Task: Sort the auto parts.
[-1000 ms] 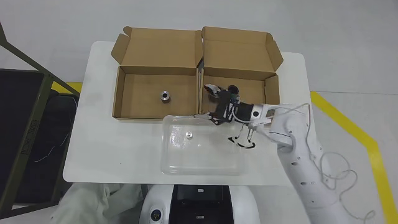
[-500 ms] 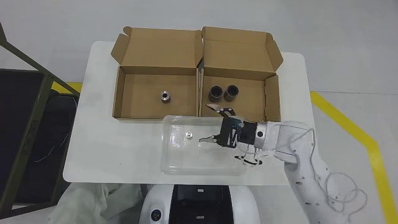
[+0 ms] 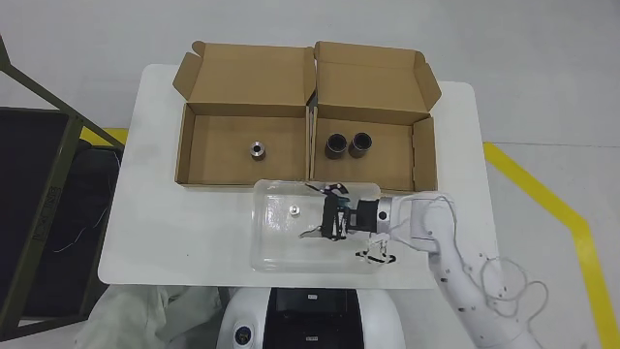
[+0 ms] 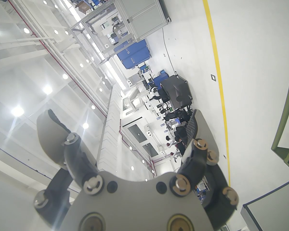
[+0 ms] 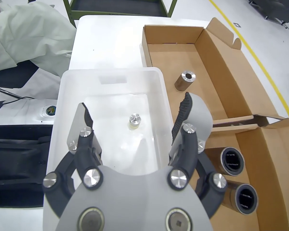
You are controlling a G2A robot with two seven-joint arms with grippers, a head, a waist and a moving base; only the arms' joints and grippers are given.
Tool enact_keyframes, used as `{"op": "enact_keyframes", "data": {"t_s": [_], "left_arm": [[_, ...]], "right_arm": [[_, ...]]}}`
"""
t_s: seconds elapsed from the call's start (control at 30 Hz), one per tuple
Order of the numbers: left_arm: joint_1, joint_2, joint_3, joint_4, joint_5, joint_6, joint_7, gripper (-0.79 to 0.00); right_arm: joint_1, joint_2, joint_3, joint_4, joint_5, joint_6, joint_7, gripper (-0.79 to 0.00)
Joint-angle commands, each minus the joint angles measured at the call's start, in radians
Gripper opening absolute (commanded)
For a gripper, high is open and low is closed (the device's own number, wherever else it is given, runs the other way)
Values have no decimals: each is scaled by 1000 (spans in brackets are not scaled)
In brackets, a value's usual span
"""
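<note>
My right gripper [image 3: 318,211] [image 5: 134,112] hangs open over the clear plastic bin [image 3: 266,252] [image 5: 67,82], nothing between its fingers. A small silver metal part [image 3: 294,210] [image 5: 134,120] lies on the bin floor, just ahead of the fingertips. Two black-lined cylindrical bushings [image 3: 349,143] [image 5: 238,176] lie side by side in the right cardboard box [image 3: 422,145] [image 5: 274,159]. One silver metal cylinder [image 3: 256,150] [image 5: 185,80] stands in the left cardboard box [image 3: 184,145] [image 5: 207,49]. My left gripper [image 4: 121,123] is open and points level out into the hall, holding nothing.
Both boxes stand at the back of the white table [image 3: 155,204] with their lids folded back. The bin sits at the table's front edge. A green metal cart [image 3: 39,184] [image 5: 120,1] stands to the left of the table.
My right gripper has drawn back from the right box, leaving a second bushing there, and swung down and left over the clear bin.
</note>
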Motion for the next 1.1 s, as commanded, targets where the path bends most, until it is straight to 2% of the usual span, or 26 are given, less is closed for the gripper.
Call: {"op": "enact_keyframes", "data": {"t_s": [0.0,0.5,0.9,1.07], "left_arm": [[0,0,0,0,0,0,0,0],[0,0,0,0,0,0,0,0],[0,0,0,0,0,0,0,0],[0,0,0,0,0,0,0,0]], "right_arm": [[17,-2,-21,29,3,5,2,-99],[83,-6,-116,150,6,43,23,-114],[135,-15,-181,248,4,115,50,-129],[169,-25,-218,299,18,138,65,-172]]}}
